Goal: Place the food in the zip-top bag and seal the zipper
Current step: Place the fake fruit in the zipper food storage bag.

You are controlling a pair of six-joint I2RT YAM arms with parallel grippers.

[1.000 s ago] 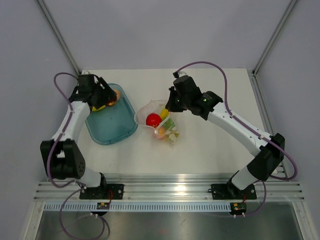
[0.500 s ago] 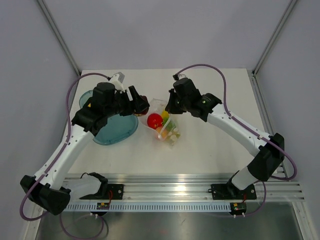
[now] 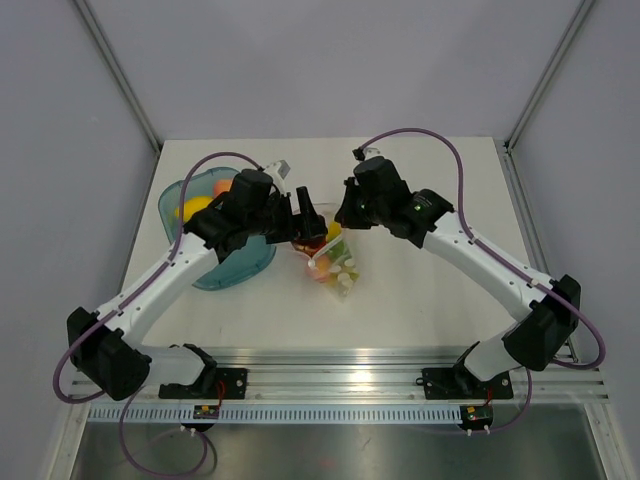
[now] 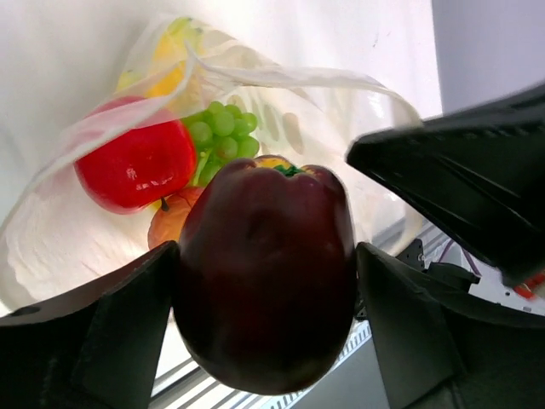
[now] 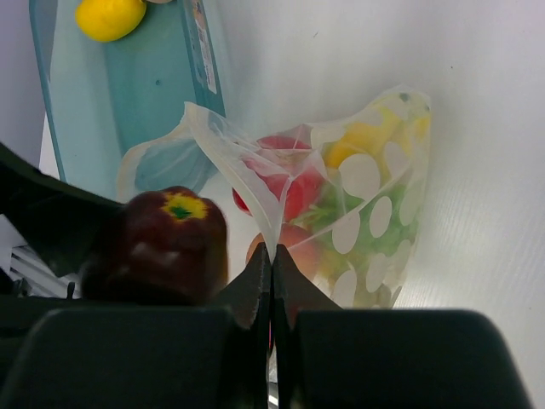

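Note:
The clear zip-top bag [image 3: 335, 262] with white dots lies mid-table, its mouth held up and open. Inside it are a red apple [image 4: 136, 166], green grapes [image 4: 223, 132], a peach [image 4: 169, 223] and a yellow banana piece [image 4: 170, 75]. My right gripper [image 5: 272, 256] is shut on the bag's upper mouth edge [image 5: 243, 175], where the zipper runs. My left gripper [image 4: 268, 281] is opening around the dark red plum [image 4: 268, 273] just at the bag's mouth [image 3: 305, 228]. The plum also shows in the right wrist view [image 5: 162, 243].
The teal tray [image 3: 240, 265] stands left of the bag, partly under my left arm. A yellow lemon-like piece [image 3: 195, 208] and an orange fruit [image 3: 222, 187] lie in it. The lemon also shows in the right wrist view [image 5: 109, 17].
My left arm has swung from the tray rightward to the bag's mouth, carrying the plum. My right gripper has kept its hold on the bag edge.

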